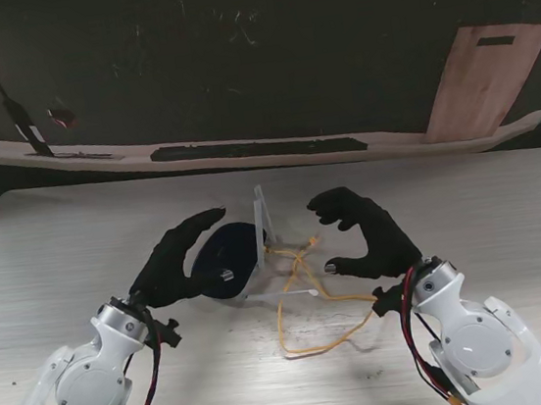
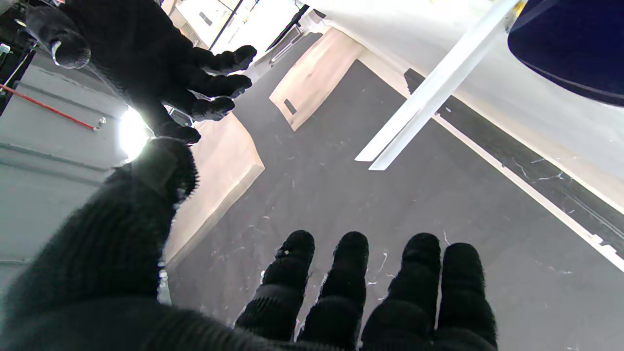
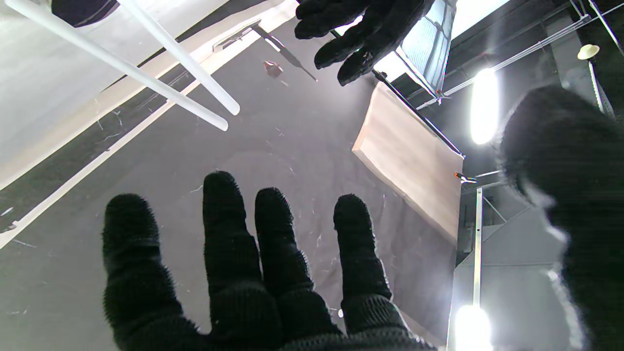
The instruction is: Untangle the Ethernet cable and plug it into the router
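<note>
A thin yellow Ethernet cable lies in loose tangled loops on the table, between my hands and nearer to me. The router is a dark blue rounded body with white flat antennas, standing at the table's middle. My left hand, in a black glove, hovers open just left of the router, fingers spread. My right hand hovers open to the right of the cable's knot, fingers curled, holding nothing. The wrist views show the gloved fingers, the antennas and the opposite hand.
The pale wood-grain table stretches wide on both sides. Beyond its far edge stands a dark upright panel with a light wooden board at the right and a black strip along the edge.
</note>
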You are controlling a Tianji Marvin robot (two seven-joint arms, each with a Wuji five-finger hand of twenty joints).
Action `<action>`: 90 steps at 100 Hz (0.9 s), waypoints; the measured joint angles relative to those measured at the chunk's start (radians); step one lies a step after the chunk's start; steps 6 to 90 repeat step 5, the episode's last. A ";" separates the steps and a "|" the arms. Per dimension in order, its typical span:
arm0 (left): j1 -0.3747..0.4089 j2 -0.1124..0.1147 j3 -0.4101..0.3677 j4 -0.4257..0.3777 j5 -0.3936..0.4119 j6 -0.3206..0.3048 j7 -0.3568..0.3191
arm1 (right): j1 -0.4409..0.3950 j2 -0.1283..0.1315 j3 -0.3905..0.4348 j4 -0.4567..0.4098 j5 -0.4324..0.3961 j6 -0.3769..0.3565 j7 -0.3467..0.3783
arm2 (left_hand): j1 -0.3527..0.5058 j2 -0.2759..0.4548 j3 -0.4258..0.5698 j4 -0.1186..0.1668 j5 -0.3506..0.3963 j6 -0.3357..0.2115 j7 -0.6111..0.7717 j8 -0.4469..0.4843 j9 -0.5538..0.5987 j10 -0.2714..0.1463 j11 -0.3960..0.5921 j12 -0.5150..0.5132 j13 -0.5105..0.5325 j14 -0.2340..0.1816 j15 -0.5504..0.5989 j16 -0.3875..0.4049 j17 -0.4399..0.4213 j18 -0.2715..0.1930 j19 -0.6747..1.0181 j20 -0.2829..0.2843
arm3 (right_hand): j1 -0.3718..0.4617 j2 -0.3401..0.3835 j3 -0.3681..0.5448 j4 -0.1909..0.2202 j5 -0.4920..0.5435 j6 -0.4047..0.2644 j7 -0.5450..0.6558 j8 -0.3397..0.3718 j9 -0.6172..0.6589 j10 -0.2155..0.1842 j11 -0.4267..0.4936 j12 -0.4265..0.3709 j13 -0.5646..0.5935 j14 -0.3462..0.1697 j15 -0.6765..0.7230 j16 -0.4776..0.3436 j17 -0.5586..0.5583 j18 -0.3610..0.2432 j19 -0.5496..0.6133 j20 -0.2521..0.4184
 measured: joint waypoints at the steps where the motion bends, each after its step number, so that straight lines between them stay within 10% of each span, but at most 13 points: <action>1: -0.001 0.000 0.000 0.001 0.000 0.000 0.001 | 0.000 0.000 0.000 0.000 0.000 0.000 0.000 | 0.000 0.000 0.000 0.000 0.000 0.000 0.000 0.000 0.000 0.000 0.000 0.000 0.000 0.000 0.000 0.000 0.000 0.000 0.000 0.000 | 0.000 0.000 0.000 0.000 0.000 0.000 0.000 0.000 0.000 0.000 0.000 0.000 0.000 0.000 0.000 0.000 0.000 0.000 0.000 0.003; 90: -0.003 -0.001 0.002 0.004 0.000 0.000 0.004 | 0.001 0.000 -0.001 0.000 0.001 0.002 0.000 | 0.000 0.000 0.000 0.000 0.000 0.000 0.000 0.000 0.000 0.000 0.000 0.000 0.000 0.000 0.000 0.000 0.000 0.000 0.000 0.000 | 0.000 0.000 0.000 0.000 0.000 0.000 0.000 0.000 0.000 0.000 0.000 0.000 0.000 0.000 0.000 0.000 0.000 0.000 -0.002 0.007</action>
